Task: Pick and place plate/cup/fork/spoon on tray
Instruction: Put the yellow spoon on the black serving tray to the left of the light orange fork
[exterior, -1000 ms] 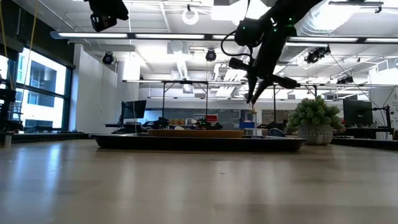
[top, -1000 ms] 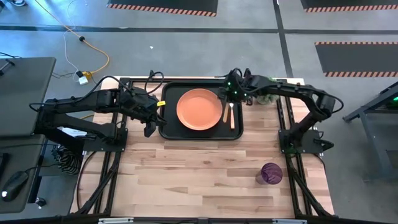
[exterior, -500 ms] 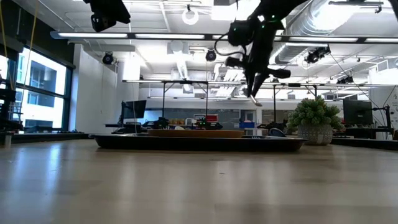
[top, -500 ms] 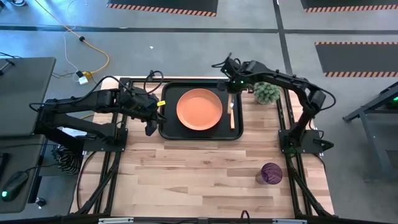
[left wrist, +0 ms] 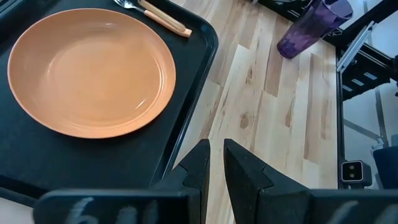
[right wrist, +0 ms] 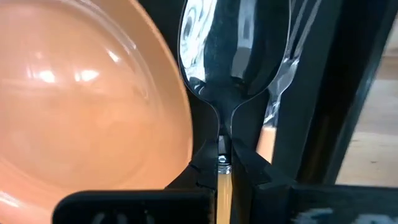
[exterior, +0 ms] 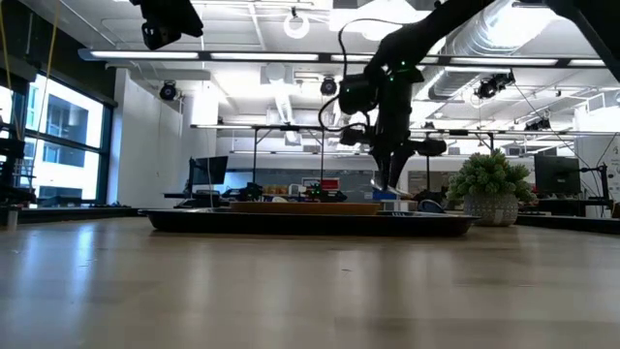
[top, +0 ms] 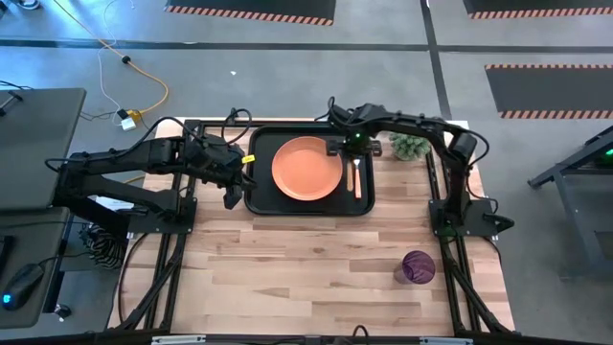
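The black tray (top: pixel 259 196) lies at the table's far middle. On it are the orange plate (top: pixel 306 169) and, along its right side, the fork (top: pixel 358 178). My right gripper (top: pixel 347 146) is over the tray's far right part, between plate and fork, shut on the spoon (right wrist: pixel 233 43). In the low view it (exterior: pixel 387 182) points down just above the tray (exterior: pixel 310 221). The purple cup (top: pixel 418 266) stands on the table at the near right. My left gripper (left wrist: pixel 215 163) waits, shut and empty, by the tray's left near corner (top: pixel 235 188). My right gripper pinches the spoon between its two fingers (right wrist: pixel 249 167) at the top of the tan handle (right wrist: pixel 222 177), where it meets the silver neck. The spoon lies about level across the fingers, with the bowl (right wrist: pixel 233 37) toward the table's far edge. Whether the bowl touches the tray I cannot tell.
A green bushy plant in a pot (top: pixel 412 146) stands at the far right, next to the tray and behind my right arm. The table's wooden near half (top: pixel 306 259) holds only the cup. Both arms' bases stand at the table's left and right edges.
My right gripper has stayed with the spoon over the tray's right part. It has come down toward the tray. The plant, covered by the arm before, now shows. My left arm has kept still.
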`<state>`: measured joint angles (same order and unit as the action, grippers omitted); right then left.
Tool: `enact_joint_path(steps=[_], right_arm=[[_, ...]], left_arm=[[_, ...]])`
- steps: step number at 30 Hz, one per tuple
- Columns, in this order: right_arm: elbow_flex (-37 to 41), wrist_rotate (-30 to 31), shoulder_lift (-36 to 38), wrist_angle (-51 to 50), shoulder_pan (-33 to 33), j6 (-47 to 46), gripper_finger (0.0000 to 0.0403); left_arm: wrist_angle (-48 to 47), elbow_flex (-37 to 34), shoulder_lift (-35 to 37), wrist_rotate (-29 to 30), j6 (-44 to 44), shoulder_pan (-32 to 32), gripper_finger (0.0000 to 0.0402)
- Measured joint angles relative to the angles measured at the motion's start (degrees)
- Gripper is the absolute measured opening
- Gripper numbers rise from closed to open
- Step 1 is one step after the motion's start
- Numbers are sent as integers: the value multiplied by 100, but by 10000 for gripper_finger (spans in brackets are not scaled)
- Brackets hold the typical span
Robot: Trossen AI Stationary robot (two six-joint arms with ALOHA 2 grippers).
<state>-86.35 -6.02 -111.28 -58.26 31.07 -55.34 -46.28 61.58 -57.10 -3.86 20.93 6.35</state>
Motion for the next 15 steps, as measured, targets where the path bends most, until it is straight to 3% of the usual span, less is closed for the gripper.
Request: enact_joint_path(steps=[15], right_arm=[[-2, 56, -89, -61, -11, -286, 0]], left_arm=[[1, 0, 0, 3, 0, 0, 37]])
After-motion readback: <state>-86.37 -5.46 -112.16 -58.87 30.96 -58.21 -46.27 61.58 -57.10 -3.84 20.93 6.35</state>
